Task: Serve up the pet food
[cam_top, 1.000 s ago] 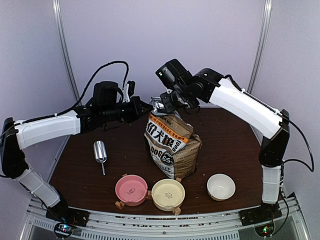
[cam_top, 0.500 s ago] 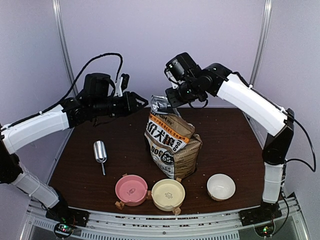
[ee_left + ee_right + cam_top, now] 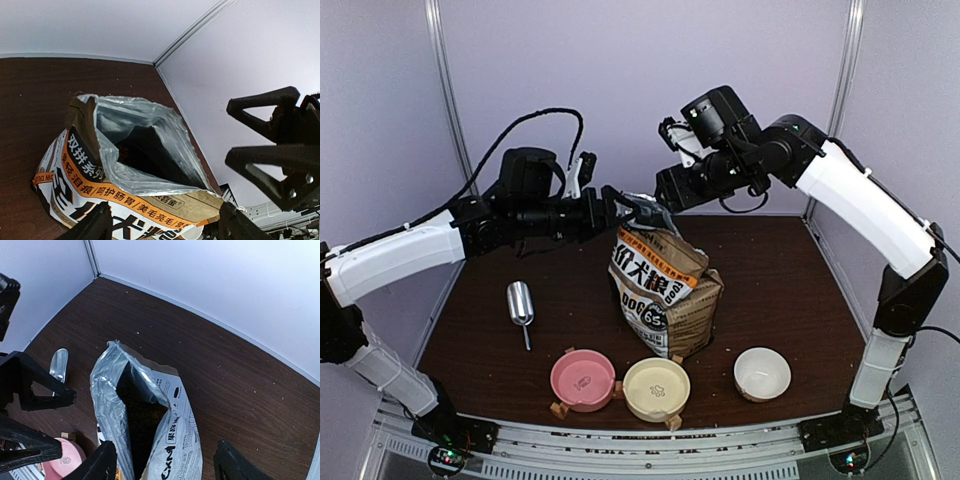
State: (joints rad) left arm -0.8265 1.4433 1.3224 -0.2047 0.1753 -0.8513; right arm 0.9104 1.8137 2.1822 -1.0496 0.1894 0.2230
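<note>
Now your left gripper [image 3: 623, 207] has its fingers apart, empty, just beside the mouth of the bag [image 3: 665, 290]. Your right gripper [image 3: 663, 193], also spread and empty, hangs near the mouth on the other side. The pet food [image 3: 144, 422] lies dark inside the open bag. A scoop [image 3: 520, 303] lies left of it; a pink bowl [image 3: 582, 378], a yellow bowl [image 3: 656, 388] and a white bowl [image 3: 762, 372] stand in front.

The scoop [image 3: 520, 303] lies left of the bag [image 3: 663, 290], three bowls [image 3: 656, 388] before it.
</note>
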